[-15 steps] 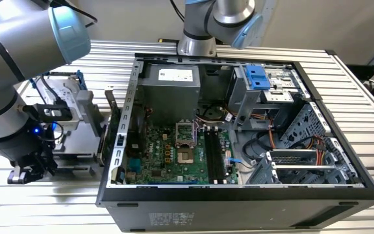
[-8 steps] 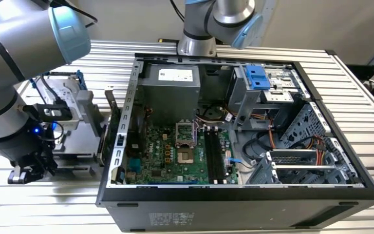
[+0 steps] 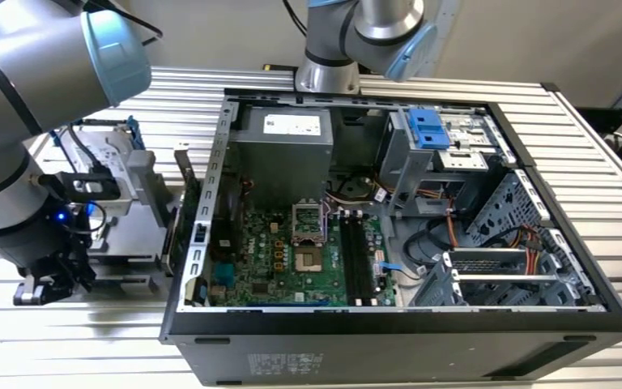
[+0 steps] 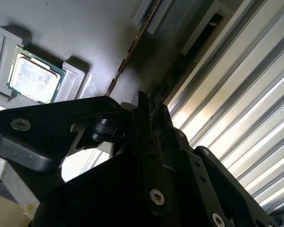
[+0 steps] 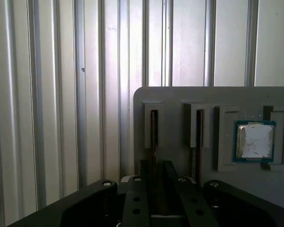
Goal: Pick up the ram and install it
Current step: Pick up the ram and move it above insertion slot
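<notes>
While the claw [image 5: 155, 163] hovers at a grey holder [image 5: 180, 94], ram [image 5: 154, 130] standing edge-on in it (grip cannot be told), square chip [image 5: 254, 140] beside.

Open PC case [image 3: 398, 332] on ribbed tabletop [image 3: 598, 170]. Inside: green motherboard [image 3: 257, 251], grey power supply [image 3: 284, 150], blue drive bracket [image 3: 427, 128]. Grey fixture plate [image 5: 180, 97] lies on the tabletop, square chip [image 5: 254, 140] seated in its recess.

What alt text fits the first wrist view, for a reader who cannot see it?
The black gripper is lined up with the ram standing on edge in a slot of a grey holder on a ribbed metal table. A second stick stands in the neighbouring slot, and a square chip with a pale label lies in a recess beside it.
</notes>
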Robot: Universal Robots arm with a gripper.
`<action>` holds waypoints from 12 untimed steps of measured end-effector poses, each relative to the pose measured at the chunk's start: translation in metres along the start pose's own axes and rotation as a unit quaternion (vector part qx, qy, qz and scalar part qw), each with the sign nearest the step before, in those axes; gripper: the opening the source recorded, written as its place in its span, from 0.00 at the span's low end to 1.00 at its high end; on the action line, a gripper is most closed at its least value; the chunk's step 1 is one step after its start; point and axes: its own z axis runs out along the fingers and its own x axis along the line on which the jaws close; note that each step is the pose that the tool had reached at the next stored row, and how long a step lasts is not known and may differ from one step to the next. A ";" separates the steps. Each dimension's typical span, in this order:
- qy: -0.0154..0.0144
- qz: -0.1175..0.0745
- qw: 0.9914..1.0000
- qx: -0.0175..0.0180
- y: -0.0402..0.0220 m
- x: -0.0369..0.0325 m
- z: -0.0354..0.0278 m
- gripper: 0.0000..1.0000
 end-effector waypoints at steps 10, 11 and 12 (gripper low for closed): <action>0.000 -0.001 1.000 0.000 0.0000 0.0000 -0.0001 0.00; 0.000 -0.001 1.000 0.000 0.0000 0.0000 0.0000 0.00; 0.000 -0.001 1.000 0.000 0.0000 0.0000 -0.0001 0.00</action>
